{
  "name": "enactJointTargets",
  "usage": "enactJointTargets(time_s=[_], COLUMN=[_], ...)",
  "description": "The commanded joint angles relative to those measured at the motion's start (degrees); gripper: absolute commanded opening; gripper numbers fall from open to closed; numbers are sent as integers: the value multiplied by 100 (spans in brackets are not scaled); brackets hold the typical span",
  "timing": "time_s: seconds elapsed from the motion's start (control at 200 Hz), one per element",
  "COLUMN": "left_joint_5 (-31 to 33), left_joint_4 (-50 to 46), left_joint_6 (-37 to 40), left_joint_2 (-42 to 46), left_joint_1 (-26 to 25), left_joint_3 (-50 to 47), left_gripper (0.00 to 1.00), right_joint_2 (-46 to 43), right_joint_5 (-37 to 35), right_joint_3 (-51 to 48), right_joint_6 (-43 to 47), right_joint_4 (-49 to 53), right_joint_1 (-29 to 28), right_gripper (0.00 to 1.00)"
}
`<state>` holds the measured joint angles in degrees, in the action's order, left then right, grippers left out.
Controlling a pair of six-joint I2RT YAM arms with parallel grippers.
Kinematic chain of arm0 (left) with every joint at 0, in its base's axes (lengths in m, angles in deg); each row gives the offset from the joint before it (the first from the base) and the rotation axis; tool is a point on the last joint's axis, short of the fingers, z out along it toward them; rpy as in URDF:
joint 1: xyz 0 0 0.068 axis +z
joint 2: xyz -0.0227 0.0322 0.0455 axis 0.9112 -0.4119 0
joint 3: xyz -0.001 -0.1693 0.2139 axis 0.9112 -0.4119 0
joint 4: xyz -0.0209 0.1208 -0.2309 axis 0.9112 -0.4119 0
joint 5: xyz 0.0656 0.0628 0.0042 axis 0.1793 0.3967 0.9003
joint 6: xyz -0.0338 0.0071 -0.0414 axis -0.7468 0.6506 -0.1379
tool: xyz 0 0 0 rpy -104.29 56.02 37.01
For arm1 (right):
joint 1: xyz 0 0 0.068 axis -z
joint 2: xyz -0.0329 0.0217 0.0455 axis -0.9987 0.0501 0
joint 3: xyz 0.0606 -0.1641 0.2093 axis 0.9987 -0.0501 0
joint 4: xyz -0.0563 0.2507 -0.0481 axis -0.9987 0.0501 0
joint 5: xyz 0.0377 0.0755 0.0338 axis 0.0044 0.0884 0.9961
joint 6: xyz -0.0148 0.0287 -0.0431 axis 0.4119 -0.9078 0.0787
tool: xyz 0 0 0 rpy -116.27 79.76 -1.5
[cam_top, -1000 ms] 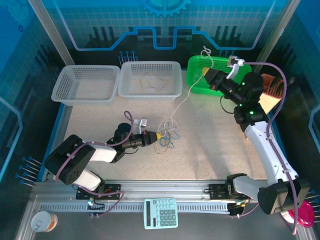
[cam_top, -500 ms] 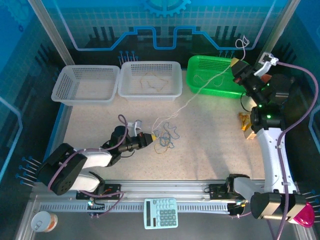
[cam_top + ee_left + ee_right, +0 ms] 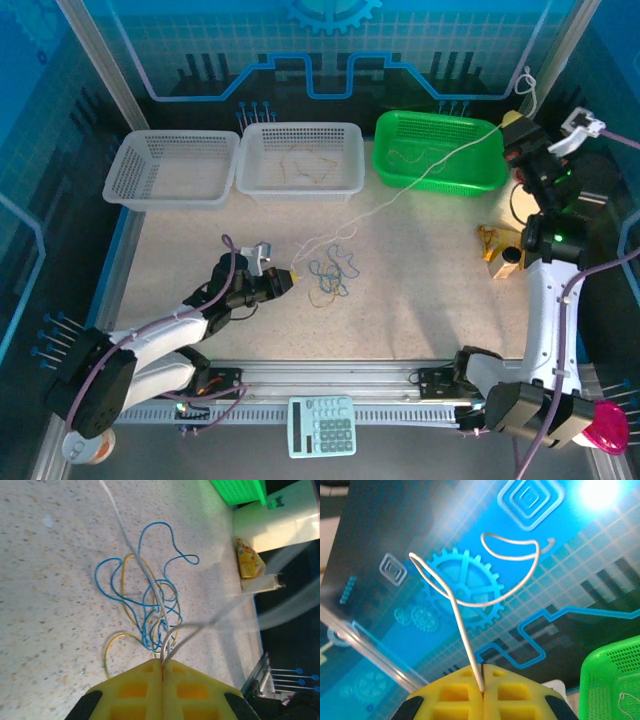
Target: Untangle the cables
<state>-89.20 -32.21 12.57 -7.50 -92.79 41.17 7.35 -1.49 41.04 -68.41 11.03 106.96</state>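
Speckled counter fills the middle of my top view, with blue printed panels walling it in behind. Low and left of centre, the left tool has its yellow pads pressed together on the white cable; the left wrist view shows the same pinch, with the cord running up to the top edge of the frame. It climbs diagonally across the counter and over the green basket to the right tool at upper right, raised off the surface. Its pads are also closed on the cord, whose free end curls above them against the gear pattern. Just right of the left tool lies a loose knot of blue cable and yellow cable, looped through each other on the counter. A tan cable sits in the middle white basket.
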Motion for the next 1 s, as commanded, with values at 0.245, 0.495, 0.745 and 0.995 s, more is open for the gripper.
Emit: enactJointTargets(time_s=[0.245, 0.495, 0.745, 0.995], left_joint_5=[257, 174, -20, -135], left_joint_4=[-650, -710, -806, -866], left_joint_6=[185, 217, 235, 293], left_joint_2=[123, 119, 210, 142], left_joint_1=[123, 222, 220, 215], left_joint_3=[128, 124, 356, 488], left_gripper=[0, 0, 0, 0], right_joint_2=[131, 159, 146, 143], right_joint_5=[-303, -213, 184, -124], right_joint_3=[473, 922, 844, 786], right_joint_6=[-786, -728, -563, 462], right_joint_4=[-572, -273, -380, 166], right_joint_1=[414, 708, 201, -1069], right_gripper=[0, 0, 0, 0])
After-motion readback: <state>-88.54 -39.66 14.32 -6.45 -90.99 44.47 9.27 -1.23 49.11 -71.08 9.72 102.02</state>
